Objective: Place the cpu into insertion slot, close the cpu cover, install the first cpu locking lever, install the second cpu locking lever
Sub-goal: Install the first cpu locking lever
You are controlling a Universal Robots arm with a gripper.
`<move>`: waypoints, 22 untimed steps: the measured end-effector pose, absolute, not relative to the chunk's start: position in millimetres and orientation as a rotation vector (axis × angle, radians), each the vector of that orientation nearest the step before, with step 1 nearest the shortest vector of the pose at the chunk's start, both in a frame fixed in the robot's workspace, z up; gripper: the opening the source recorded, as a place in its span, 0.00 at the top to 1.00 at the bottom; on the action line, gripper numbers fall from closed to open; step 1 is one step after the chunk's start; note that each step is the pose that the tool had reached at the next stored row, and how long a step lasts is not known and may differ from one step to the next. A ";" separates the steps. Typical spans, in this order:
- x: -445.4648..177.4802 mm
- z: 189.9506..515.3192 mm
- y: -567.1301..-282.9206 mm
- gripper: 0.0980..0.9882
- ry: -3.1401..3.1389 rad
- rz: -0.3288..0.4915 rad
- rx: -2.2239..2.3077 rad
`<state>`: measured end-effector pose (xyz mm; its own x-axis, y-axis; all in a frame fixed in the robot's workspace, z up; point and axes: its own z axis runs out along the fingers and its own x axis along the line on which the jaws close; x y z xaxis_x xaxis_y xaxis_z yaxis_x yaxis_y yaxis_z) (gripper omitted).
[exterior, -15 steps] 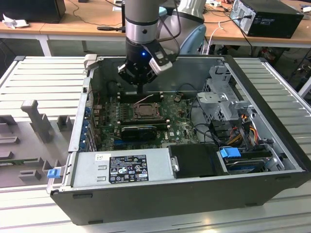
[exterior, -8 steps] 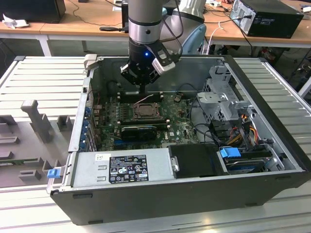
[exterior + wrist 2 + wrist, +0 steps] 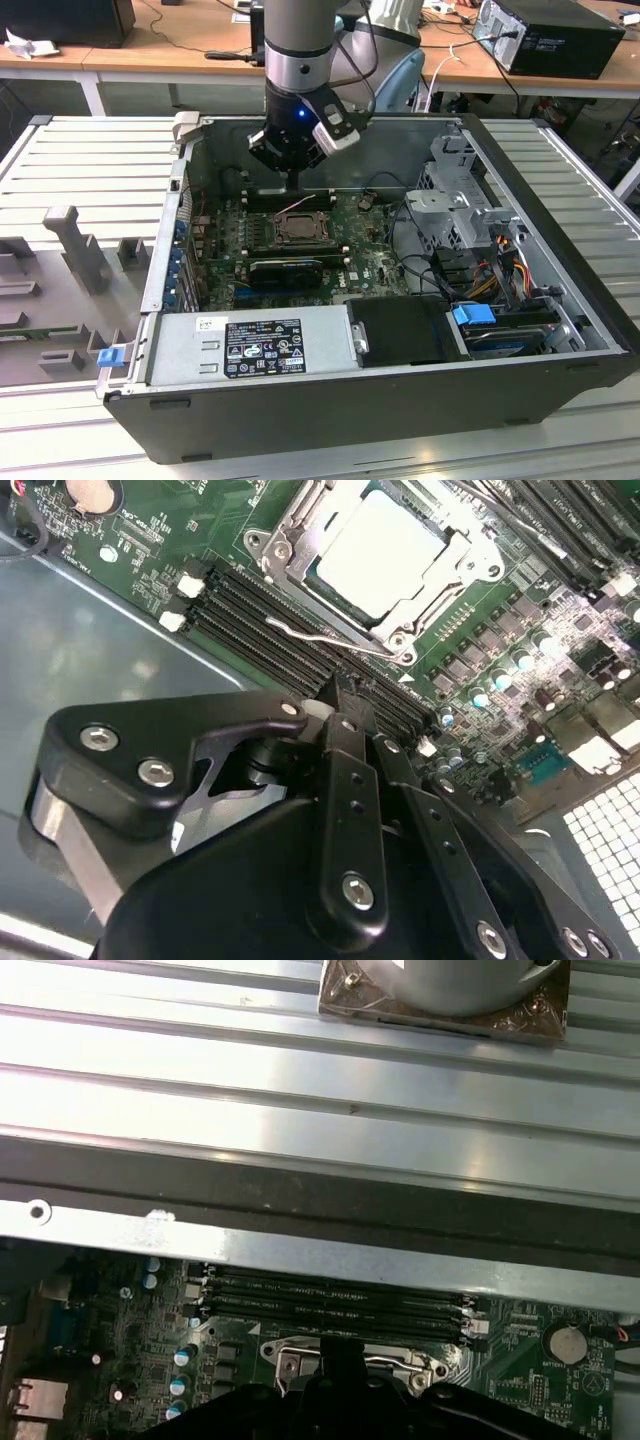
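Jaws shut above cpu (image 3: 385,548) inside insertion slot (image 3: 300,542).

Silver-grey cpu (image 3: 385,555), green motherboard (image 3: 190,540)

Matt silver-grey metal cpu (image 3: 385,552), bright bare-metal cpu cover (image 3: 300,525), matt black plastic gripper (image 3: 345,705), glossy green motherboard (image 3: 170,540), ribbed brushed-metal table (image 3: 90,160).

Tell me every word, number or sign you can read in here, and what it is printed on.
Black label on the grey power supply box: white print and symbols, too small to read.
White sticker beside that label: too small to read.
Green motherboard in the second wrist view: white markings, too blurred to read.
No text here can be quoted.
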<state>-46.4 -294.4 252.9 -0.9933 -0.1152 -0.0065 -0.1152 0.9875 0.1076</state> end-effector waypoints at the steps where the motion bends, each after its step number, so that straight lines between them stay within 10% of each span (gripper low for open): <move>1: -46.1 251.9 -294.5 0.99 3.132 0.169 -0.182; 22: -20.4 213.0 -294.1 0.99 3.129 0.203 -0.132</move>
<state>-20.4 -294.1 213.0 -0.9964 -0.0839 -0.0087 -0.0843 0.9881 0.1287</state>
